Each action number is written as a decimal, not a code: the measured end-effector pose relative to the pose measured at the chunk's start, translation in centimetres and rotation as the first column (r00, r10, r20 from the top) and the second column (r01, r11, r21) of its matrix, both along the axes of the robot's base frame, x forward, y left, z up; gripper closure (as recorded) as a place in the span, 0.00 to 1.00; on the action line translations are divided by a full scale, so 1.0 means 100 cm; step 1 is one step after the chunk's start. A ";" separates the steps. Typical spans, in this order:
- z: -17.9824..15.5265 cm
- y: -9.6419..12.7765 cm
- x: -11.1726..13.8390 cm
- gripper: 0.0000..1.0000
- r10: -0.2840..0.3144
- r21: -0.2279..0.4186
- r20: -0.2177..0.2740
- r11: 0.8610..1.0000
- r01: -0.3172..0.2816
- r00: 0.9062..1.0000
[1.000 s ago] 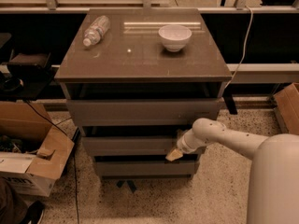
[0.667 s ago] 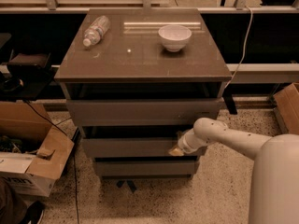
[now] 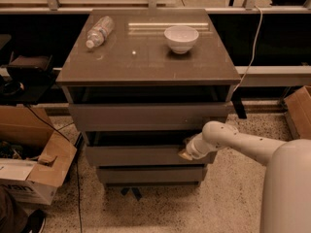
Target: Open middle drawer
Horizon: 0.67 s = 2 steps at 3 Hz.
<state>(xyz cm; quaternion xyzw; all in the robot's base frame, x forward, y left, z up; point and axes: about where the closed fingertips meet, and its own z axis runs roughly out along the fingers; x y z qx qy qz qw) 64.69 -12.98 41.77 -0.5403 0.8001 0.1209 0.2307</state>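
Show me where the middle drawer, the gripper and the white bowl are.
middle drawer [image 3: 136, 156]: camera view, centre of its front panel.
gripper [image 3: 185, 154]: camera view, its tip, at the right end of that front panel.
white bowl [image 3: 181, 41]: camera view, front of its outer wall.

- Warm, dim light is falling from above, tinting everything brownish.
- The cabinet top [image 3: 146, 64] is catching glare: a pale streak behind the bowl [image 3: 181, 38] and a small bright dot near the middle.
- The bowl is casting a soft shadow under itself.
- Deep shadow is filling the gap above the middle drawer [image 3: 136, 155], hiding its inside.
- My gripper [image 3: 185, 154] is sitting at that drawer's right end, half in shade, while my pale arm [image 3: 243, 142] is glowing brighter.
- The space behind the cabinet is showing near black.
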 end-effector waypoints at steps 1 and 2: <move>0.001 0.000 0.000 0.81 0.000 0.000 0.000 1.000 0.000 1.000; 0.001 0.000 0.000 0.58 0.000 0.000 0.000 1.000 0.000 1.000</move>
